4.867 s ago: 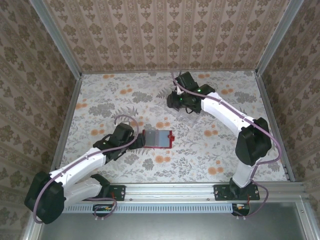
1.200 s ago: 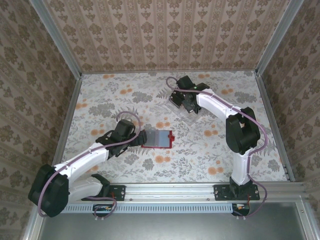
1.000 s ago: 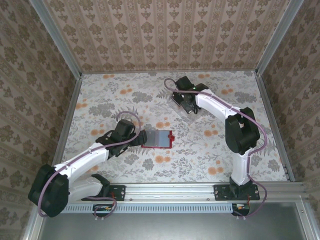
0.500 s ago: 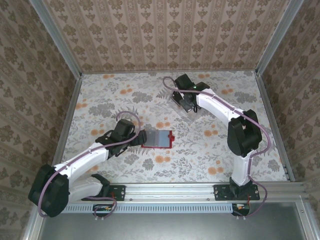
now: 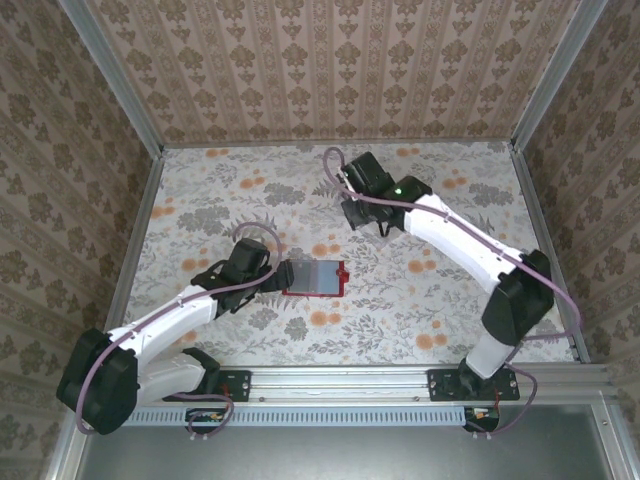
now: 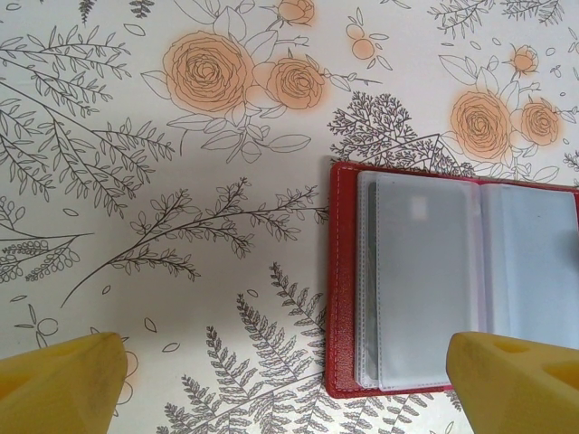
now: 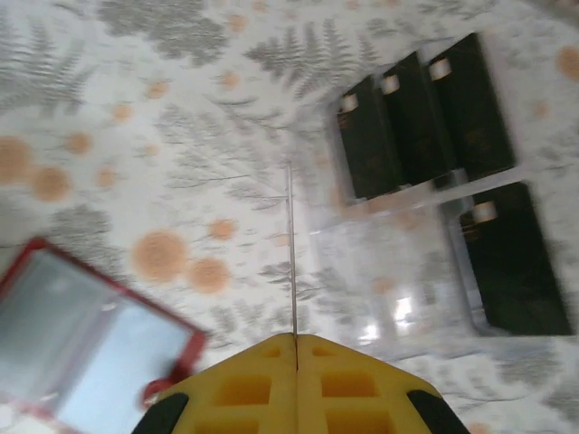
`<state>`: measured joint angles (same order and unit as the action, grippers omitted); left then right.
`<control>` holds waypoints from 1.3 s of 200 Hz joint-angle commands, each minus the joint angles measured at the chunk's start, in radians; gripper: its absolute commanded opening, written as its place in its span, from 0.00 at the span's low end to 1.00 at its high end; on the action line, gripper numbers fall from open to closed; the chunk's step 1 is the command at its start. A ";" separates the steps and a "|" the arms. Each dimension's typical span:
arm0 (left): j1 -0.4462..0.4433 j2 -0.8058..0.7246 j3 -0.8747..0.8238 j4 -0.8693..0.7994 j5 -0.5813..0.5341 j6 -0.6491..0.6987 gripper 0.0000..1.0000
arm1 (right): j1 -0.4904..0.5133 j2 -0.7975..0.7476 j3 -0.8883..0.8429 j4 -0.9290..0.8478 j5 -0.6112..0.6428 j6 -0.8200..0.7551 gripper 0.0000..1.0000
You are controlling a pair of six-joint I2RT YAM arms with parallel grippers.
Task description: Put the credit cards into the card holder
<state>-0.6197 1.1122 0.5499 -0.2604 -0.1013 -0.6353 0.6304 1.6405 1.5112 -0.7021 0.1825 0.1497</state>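
While the left gripper (image 6: 288,391) hangs over the floral-patterned tabletop (image 6: 136,172), its two yellow fingers (image 6: 59,384) stand wide apart and hold nothing. The small red leather-like folding card holder (image 6: 425,280) lies open and flat on the tabletop just ahead of these fingers. Its red left edge sits between the two fingertips, and its greyish clear pockets face up. The lower edge of the holder runs behind the right-hand fingertip; whether the two touch cannot be told.

The right gripper (image 7: 296,348) is well apart from the holder. Its yellow fingers are pressed together on a single thin card (image 7: 292,244), which is seen edge-on as a fine dark line running straight out from the seam between them. Ahead and to the right of these fingertips stands a clear plastic tiered rack (image 7: 380,262) holding thin black rectangular credit cards (image 7: 416,117). Three cards sit side by side on its far tier, each with a small pale mark at one end, and a fourth sits on the nearer tier further to the right. From this gripper the open red holder appears off to the left, level with the fingers.
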 commanded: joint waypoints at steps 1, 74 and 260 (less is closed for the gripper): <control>0.010 0.012 0.000 -0.009 -0.015 0.040 1.00 | 0.000 -0.093 -0.154 0.197 -0.225 0.257 0.00; 0.007 0.048 0.011 -0.025 -0.017 0.077 1.00 | 0.097 -0.197 -0.626 0.726 -0.280 0.715 0.00; -0.047 0.269 0.105 0.045 -0.061 0.158 1.00 | 0.180 -0.167 -0.863 1.020 -0.158 0.821 0.00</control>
<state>-0.6609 1.3602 0.6312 -0.2283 -0.1398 -0.5068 0.8124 1.4780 0.6651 0.2836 0.0010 0.9695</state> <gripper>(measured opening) 0.997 0.043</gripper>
